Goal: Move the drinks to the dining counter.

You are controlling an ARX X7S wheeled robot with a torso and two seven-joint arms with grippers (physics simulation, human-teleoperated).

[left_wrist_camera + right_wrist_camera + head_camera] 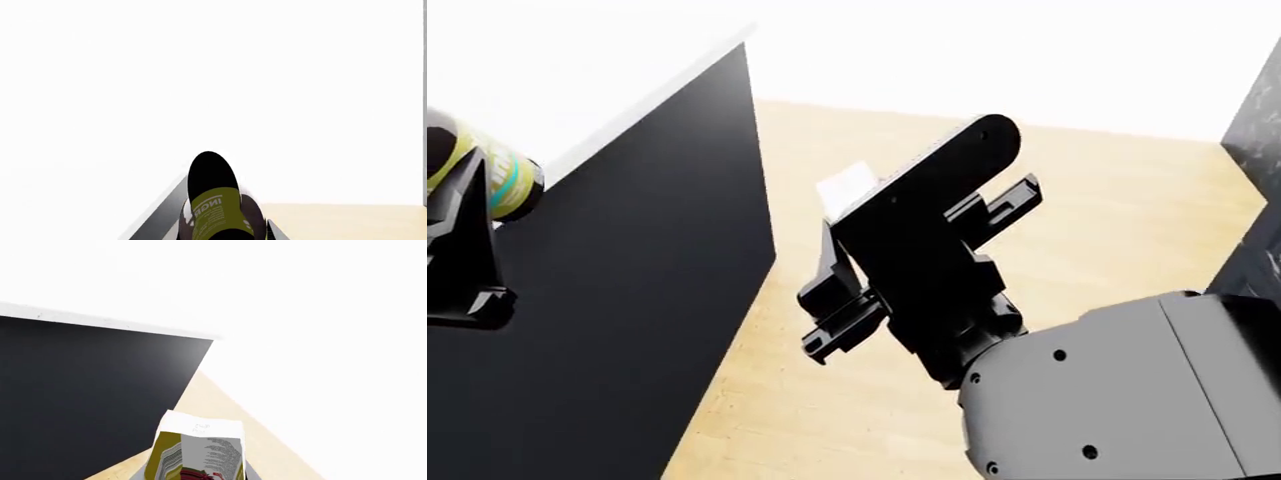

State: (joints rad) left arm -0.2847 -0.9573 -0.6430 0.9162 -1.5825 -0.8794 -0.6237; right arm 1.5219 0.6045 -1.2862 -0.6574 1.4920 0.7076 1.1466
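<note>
Small dark bottle [487, 170] sits clamped in the left end effector [467, 215]; the right end effector [854, 240] grips the white carton [200, 452].

A simulated kitchen or dining room: a white-topped counter [587, 60] with a black front stands on a pale wood floor [1121, 220].
</note>
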